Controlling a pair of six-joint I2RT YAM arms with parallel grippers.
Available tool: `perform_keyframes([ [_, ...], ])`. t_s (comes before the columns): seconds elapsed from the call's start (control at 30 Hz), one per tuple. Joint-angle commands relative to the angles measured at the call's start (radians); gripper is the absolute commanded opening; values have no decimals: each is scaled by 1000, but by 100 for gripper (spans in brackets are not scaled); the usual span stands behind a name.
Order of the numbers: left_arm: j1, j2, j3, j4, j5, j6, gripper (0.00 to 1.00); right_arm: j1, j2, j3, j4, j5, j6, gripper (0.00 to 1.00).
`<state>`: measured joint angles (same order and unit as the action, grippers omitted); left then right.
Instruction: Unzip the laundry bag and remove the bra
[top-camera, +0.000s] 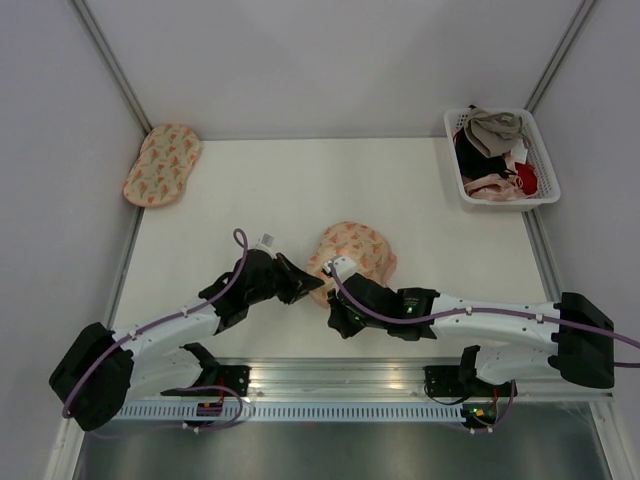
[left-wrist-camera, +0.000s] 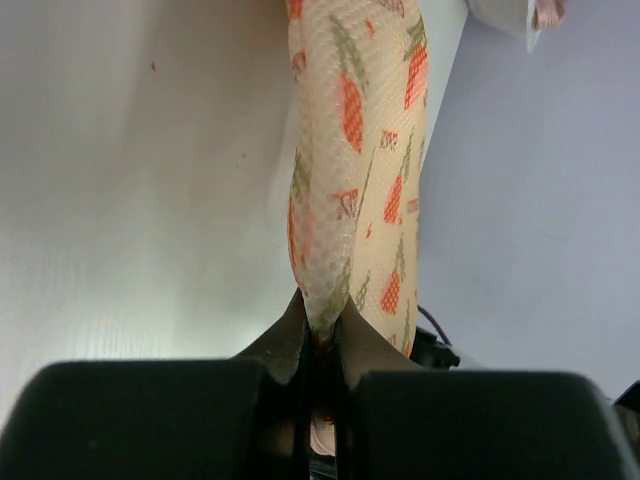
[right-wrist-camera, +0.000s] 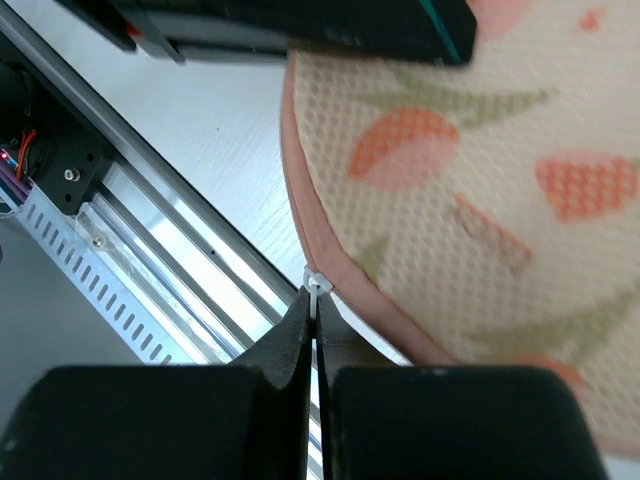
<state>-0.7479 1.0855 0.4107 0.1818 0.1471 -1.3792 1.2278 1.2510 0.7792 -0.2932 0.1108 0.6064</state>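
Left gripper (left-wrist-camera: 322, 325) clamped on laundry bag (left-wrist-camera: 360, 150) edge | right gripper (right-wrist-camera: 314, 300) pinched on white zip pull (right-wrist-camera: 316, 284)

**Camera positions, three views**

- Top external: set high behind the arm bases, facing down and forward over the whole table (top-camera: 300, 180); the farthest view.
- Left wrist: close, facing out past the left gripper (left-wrist-camera: 320, 318) at the laundry bag (left-wrist-camera: 355, 150), seen edge-on.
- Right wrist: closest, facing past the right gripper (right-wrist-camera: 313, 302) at the bag's pink rim, the zip pull (right-wrist-camera: 316, 284) and the metal rail (right-wrist-camera: 190, 240).
- Shared: the laundry bag appears in all three views; the rail appears in the top and right wrist views.
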Motion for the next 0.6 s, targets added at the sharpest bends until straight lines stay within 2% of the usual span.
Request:
perform_keyframes([
  [0.0,112,-50,27,-24,9,81,2,9,8,14,-35,9,12,0],
  [0.13,251,-75,25,-62,107,239,2,9,73,25,-185,102,53,0],
  [0.27,332,9,103,-139,310,414,2,-33,125,12,-285,207,102,1],
  [0.4,343,126,195,-220,485,555,2,-197,107,-17,-316,282,102,1],
  [0.43,341,181,206,-222,572,607,2,-229,102,-14,-317,297,87,0],
  [0.5,341,240,253,-283,633,672,2,-316,93,12,-320,326,69,0],
  [0.53,340,269,270,-303,711,748,2,-341,94,25,-322,346,55,1],
  [0.57,340,328,313,-341,726,791,2,-379,99,35,-317,343,27,0],
])
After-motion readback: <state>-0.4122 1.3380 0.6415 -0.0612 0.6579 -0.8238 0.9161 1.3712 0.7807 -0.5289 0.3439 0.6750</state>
